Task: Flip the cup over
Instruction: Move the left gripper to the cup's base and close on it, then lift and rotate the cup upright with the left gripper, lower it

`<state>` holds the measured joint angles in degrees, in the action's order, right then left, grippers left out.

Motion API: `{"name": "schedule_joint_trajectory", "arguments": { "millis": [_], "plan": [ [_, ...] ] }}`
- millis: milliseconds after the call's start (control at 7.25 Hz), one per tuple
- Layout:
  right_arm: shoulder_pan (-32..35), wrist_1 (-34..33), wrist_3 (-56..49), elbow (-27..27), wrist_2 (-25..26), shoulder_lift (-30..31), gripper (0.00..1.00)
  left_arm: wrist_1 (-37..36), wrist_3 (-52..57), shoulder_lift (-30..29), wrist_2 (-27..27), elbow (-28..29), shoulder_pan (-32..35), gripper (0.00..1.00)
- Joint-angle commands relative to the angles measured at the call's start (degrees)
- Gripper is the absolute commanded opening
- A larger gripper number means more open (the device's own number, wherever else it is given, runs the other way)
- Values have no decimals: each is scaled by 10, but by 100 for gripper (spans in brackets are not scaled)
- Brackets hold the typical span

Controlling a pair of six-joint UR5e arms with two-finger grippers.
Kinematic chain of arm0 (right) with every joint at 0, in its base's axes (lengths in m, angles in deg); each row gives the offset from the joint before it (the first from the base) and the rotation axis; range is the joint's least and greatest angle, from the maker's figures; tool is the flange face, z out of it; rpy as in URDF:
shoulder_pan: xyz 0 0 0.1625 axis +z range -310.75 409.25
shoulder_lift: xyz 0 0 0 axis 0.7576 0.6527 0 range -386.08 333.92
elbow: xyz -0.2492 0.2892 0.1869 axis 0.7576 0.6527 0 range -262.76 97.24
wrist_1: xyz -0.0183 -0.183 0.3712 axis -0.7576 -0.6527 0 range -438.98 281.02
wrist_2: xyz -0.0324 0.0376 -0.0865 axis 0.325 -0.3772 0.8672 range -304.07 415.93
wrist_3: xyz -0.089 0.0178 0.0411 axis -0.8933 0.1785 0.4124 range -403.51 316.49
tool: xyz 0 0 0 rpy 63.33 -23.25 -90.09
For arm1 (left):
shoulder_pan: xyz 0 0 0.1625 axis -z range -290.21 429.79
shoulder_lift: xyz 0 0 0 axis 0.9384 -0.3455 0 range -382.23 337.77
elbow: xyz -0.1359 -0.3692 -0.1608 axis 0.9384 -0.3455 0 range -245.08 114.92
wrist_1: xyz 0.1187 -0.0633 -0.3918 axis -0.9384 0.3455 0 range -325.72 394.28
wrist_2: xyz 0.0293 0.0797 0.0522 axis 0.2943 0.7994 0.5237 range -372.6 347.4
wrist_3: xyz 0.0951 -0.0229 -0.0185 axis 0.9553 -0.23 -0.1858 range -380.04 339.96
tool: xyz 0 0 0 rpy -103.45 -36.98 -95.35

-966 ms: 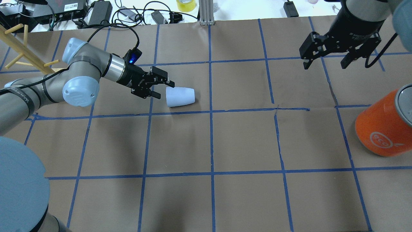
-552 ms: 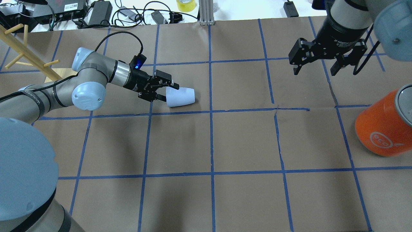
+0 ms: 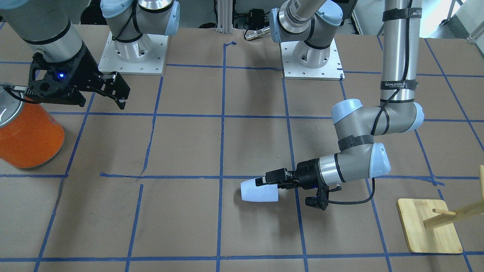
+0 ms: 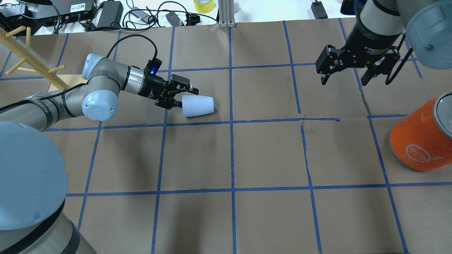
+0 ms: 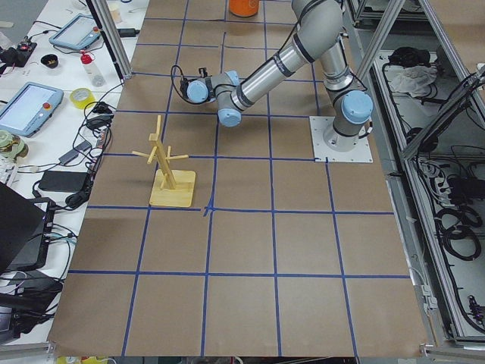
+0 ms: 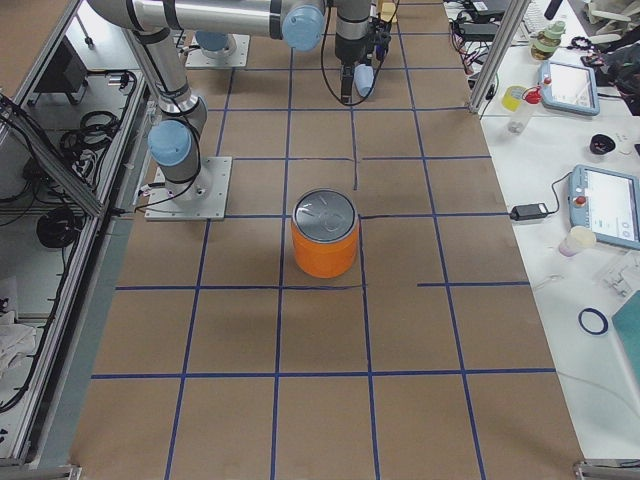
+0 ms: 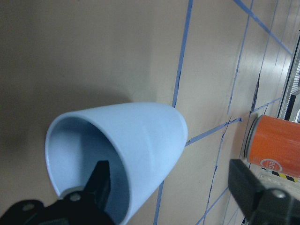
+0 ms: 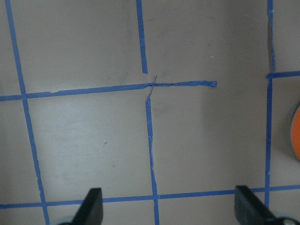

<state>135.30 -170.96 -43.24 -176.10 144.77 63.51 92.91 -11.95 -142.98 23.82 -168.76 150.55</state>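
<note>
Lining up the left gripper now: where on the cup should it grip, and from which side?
Pinch the rim wall, from the mouth end. The cup lies on its side, mouth toward the left gripper; one finger is inside the mouth, the other outside.

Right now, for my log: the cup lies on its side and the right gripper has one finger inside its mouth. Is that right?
Not quite. It is the left gripper that has one finger inside the mouth of the cup, as the left wrist view shows. The cup does lie on its side. The right gripper hangs open, well apart.
</note>
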Motion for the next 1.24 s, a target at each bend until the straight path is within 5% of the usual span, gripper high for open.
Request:
{"name": "schedule_joint_trajectory", "arguments": {
  "millis": [0, 276, 966, 1103],
  "plan": [
    [0, -1, 0, -8, 3, 0, 100, 1, 0, -1, -7, 0, 0, 34],
    [0, -5, 0, -8, 3, -2, 100, 1, 0, -1, -8, 0, 0, 3],
    [0, -4, 1, -8, 2, -6, 100, 1, -102, 41, 4, 21, -1, 0],
    [0, -3, 3, -8, 2, -6, 100, 2, -123, 51, 51, 42, -1, 0]
  ]
}}
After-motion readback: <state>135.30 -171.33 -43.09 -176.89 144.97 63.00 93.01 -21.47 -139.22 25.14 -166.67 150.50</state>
